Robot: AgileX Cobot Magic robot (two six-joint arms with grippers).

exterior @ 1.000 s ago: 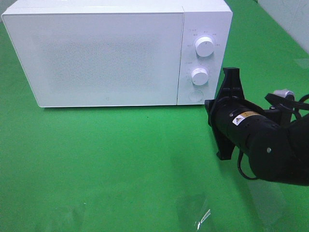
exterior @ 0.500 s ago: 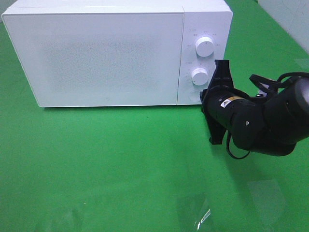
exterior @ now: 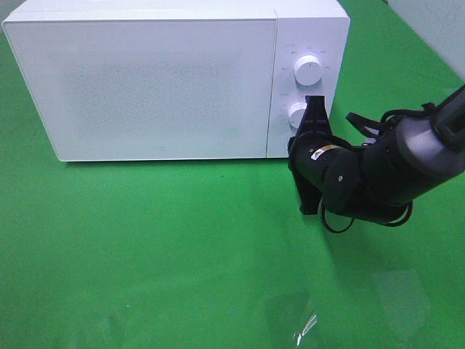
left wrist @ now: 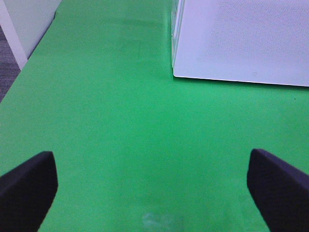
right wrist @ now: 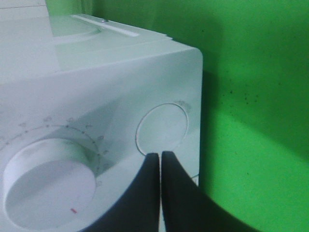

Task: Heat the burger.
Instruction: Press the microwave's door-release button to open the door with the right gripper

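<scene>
The burger is out of view. The white microwave [exterior: 160, 87] stands at the back with its door closed; it also shows in the left wrist view [left wrist: 241, 38]. My right gripper [exterior: 302, 149] is at the control panel, below the lower knob [exterior: 296, 113]. In the right wrist view the right gripper [right wrist: 160, 155] is shut and empty. Its tips are at the lower rim of the round door button [right wrist: 161, 126], next to the lower knob [right wrist: 48, 181]. My left gripper [left wrist: 154, 188] is open and empty over bare cloth, in front of the microwave's left corner.
The upper knob [exterior: 308, 69] sits above the lower one. The table is covered with green cloth [exterior: 145, 247]. A clear glossy patch [exterior: 298, 320] lies on the cloth near the front. A white panel [left wrist: 21, 24] stands past the table's left edge.
My right arm has moved left and toward the microwave. The gripper now covers the round button on the panel. The left arm has not visibly moved.
</scene>
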